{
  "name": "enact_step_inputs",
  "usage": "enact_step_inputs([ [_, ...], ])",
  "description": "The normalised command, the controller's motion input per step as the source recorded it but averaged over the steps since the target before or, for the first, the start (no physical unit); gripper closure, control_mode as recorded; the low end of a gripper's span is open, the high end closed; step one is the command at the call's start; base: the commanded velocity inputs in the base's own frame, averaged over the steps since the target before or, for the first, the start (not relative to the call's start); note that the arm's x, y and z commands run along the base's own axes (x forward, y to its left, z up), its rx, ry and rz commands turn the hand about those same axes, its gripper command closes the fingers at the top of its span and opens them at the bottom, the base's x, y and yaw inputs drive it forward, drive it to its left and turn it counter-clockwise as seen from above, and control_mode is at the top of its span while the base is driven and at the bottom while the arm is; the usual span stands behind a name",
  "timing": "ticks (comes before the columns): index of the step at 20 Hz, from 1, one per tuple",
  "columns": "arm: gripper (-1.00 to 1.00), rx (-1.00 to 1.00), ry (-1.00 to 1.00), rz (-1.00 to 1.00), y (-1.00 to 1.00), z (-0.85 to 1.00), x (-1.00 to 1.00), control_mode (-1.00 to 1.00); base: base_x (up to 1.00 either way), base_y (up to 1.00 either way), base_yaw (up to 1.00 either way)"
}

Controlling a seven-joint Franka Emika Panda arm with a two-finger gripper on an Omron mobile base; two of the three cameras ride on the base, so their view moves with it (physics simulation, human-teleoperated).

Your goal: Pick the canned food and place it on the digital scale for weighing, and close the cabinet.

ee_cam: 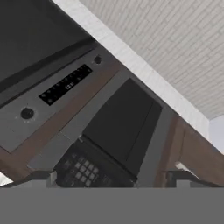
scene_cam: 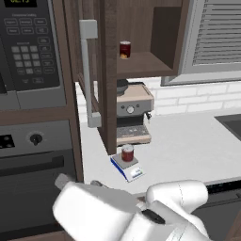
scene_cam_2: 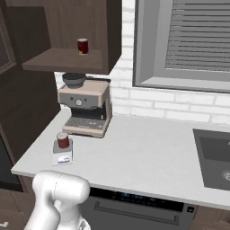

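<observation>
A: Canned food (scene_cam: 127, 153)? Standing on the digital scale (scene_cam: 127, 167), just before the coffee machine (scene_cam: 133, 113).
B: Probably rigid, light, slick-walled; best pinched mid-wall. Gripper (ee_cam: 111, 178) spread wide, empty. Cabinet (scene_cam: 89, 70) open.

2 red cans (scene_cam: 127, 153) (scene_cam: 124, 49), 1 scale (scene_cam: 128, 167), 1 coffee machine (scene_cam: 133, 113)

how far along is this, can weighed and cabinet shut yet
Done: the canned food stands upright on the digital scale by the coffee machine. In hand: nothing; the gripper is open and empty, pointing at the microwave and oven column. Left: the cabinet door is open, edge-on toward the camera, so it needs swinging shut. A similar red can sits on the shelf.
</observation>
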Motion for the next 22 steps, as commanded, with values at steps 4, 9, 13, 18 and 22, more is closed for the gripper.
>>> enact_step_inputs([
  [4, -1.0, 0.34, -0.34, -0.35, 0.76, -0.79, -0.36, -1.0, 0.0, 0.0, 0.0],
  [9, -1.0, 0.56, 0.01, -0.16, 0.27, -0.45, -0.05, -1.0, 0.0, 0.0, 0.0],
  [13, -1.0, 0.71, 0.26, 0.0, -0.01, -0.3, 0.35, -1.0, 0.0, 0.0, 0.0],
  [18, -1.0, 0.43, 0.2, 0.0, -0.13, -0.27, 0.86, -1.0, 0.0, 0.0, 0.0],
  [22, -1.0, 0.25, 0.09, 0.0, -0.27, -0.04, 0.68, -1.0, 0.0, 0.0, 0.0],
])
